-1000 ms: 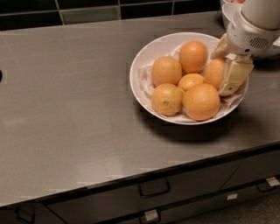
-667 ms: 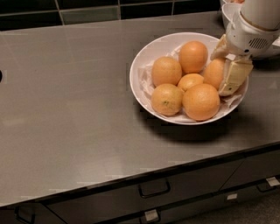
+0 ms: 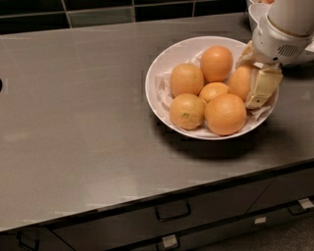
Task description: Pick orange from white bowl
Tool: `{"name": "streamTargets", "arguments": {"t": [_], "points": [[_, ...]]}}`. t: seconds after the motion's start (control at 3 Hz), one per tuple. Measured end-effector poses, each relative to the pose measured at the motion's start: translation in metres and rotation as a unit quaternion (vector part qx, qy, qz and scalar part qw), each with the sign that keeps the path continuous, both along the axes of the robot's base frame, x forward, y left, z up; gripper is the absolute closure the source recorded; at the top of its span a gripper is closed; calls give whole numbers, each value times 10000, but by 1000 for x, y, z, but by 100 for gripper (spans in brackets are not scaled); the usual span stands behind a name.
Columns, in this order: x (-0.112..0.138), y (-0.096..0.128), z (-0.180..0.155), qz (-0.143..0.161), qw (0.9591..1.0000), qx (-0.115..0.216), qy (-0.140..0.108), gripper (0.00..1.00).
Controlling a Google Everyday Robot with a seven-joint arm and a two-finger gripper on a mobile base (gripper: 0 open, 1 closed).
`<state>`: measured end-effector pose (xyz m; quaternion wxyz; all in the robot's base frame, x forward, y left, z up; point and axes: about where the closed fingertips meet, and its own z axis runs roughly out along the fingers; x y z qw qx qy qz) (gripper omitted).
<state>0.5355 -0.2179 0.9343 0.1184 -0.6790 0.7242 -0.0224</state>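
The white bowl, wide, shallow and paper-lined, sits on the grey counter at the right and holds several oranges. My gripper reaches down into the bowl's right side. Its cream fingers stand on either side of the oval, plain-peeled orange at the right edge of the pile. That orange still rests in the bowl, partly hidden by the gripper. A big round orange lies in front of it, and a paler one with a dark speck is at the front left.
A smaller white bowl with reddish food stands at the back right, behind my arm. The grey counter stretches to the left. Its front edge with drawers runs along the bottom. A dark tiled wall is behind.
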Motion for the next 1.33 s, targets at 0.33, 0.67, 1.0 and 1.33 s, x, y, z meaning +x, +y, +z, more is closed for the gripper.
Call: {"name": "streamTargets", "arguments": {"t": [0.33, 0.67, 1.0, 1.33], "points": [[2, 0, -7, 25, 10000, -17, 42, 33], [2, -1, -11, 9, 10000, -53, 21, 33], [2, -2, -13, -16, 10000, -89, -4, 34], [2, -2, -13, -24, 9999, -105, -18, 53]]}}
